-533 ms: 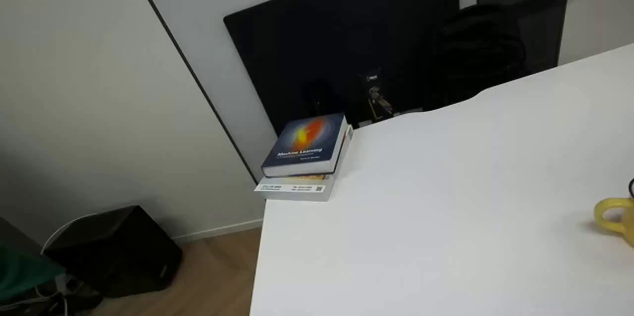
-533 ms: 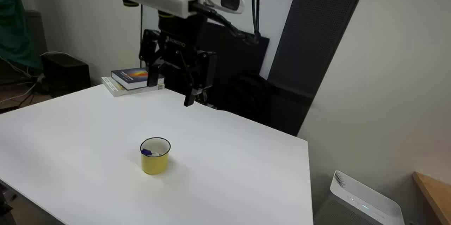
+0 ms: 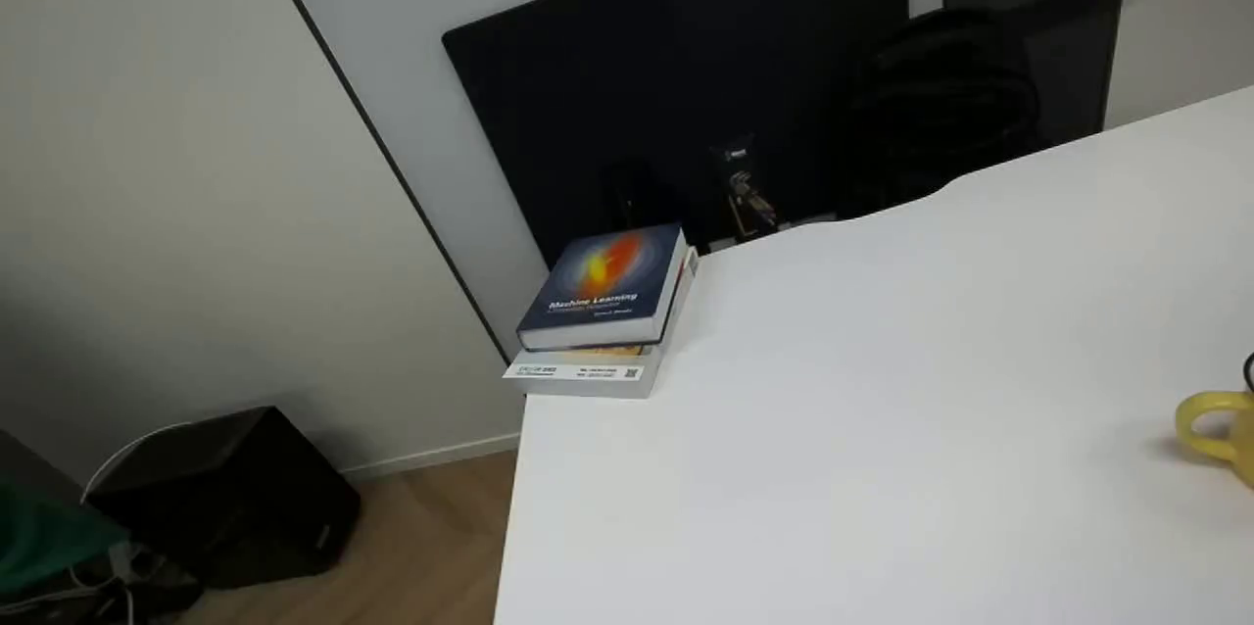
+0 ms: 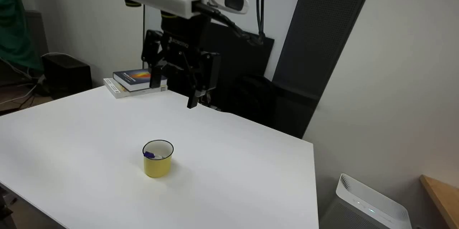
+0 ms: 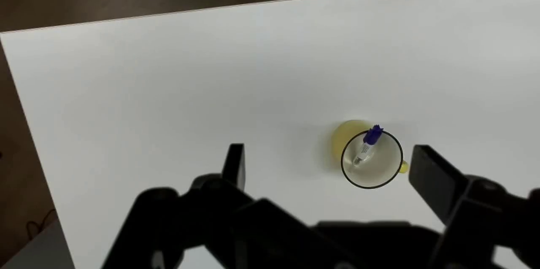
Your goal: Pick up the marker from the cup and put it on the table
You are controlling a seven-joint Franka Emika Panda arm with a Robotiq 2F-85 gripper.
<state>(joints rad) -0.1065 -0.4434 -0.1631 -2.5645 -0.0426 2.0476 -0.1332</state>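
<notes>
The yellow cup [image 4: 157, 168] with a dark rim stands upright on the white table [image 4: 236, 171]. Its handle side [image 3: 1244, 439] shows at the right edge in an exterior view. A white marker [image 4: 149, 155] with a purple cap leans inside the cup, cap up at the rim. In the wrist view the marker [image 5: 373, 135] slants in the cup [image 5: 342, 140], its lower end inside. My gripper [image 4: 174, 92] is open and empty, well above the table, higher than the cup and apart from it. In the wrist view the cup lies between the spread fingers, nearer the right one.
Two stacked books [image 3: 607, 287] lie at a table corner, also behind the gripper in an exterior view [image 4: 133, 79]. A black panel [image 3: 686, 96] and a dark bag [image 3: 945, 106] stand behind the table edge. A white appliance [image 4: 369, 204] stands beside the table.
</notes>
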